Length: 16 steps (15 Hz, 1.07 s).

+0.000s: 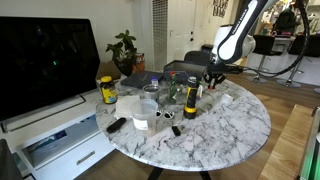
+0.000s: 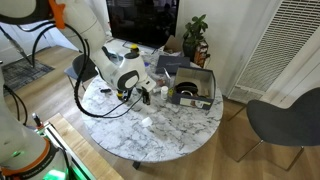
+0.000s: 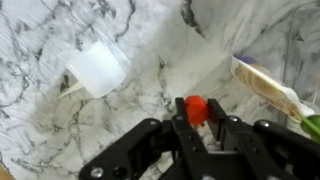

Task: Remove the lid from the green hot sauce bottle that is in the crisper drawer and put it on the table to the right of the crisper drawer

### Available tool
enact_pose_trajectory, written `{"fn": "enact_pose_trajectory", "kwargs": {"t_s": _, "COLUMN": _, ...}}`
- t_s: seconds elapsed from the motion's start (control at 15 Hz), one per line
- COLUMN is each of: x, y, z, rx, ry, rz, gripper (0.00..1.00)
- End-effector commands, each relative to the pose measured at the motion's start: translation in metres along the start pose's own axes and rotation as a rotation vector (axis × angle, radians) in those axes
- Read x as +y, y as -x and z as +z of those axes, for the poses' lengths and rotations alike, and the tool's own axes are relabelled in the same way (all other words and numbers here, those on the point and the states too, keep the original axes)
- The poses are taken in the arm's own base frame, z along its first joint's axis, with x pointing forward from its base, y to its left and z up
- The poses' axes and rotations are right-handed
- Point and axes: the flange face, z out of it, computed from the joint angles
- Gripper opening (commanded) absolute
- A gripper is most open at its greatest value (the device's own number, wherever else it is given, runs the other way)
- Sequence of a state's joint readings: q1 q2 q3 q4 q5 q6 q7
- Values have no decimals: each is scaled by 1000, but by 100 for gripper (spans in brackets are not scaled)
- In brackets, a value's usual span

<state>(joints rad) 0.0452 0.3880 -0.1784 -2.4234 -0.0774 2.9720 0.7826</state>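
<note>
One red lid, pinched in your gripper at the lower centre of the wrist view.
Your black fingers are closed on its two sides over the marble table; it is held clear of the top. No writing is readable: the tan label at the right edge is blurred. At upper left sits a white translucent container, well apart from the lid. In an exterior view the green bottle stands just left of your gripper, with a yellow jar farther left. The open box lies toward the table's upper right.
</note>
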Motion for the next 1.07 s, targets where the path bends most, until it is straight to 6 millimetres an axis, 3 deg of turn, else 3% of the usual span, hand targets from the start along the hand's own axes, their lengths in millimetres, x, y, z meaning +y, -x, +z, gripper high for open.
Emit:
{"fn": "enact_pose_trajectory", "kwargs": {"t_s": 0.0, "x": 2, "y": 2, "z": 20, "rx": -3, "ry": -12, "rz": 38, "gripper": 7}}
{"fn": "enact_pose_trajectory", "kwargs": {"t_s": 1.0, "x": 4, "y": 16, "z": 63, "rx": -75, "ry": -73, "rz": 159, "gripper": 7}}
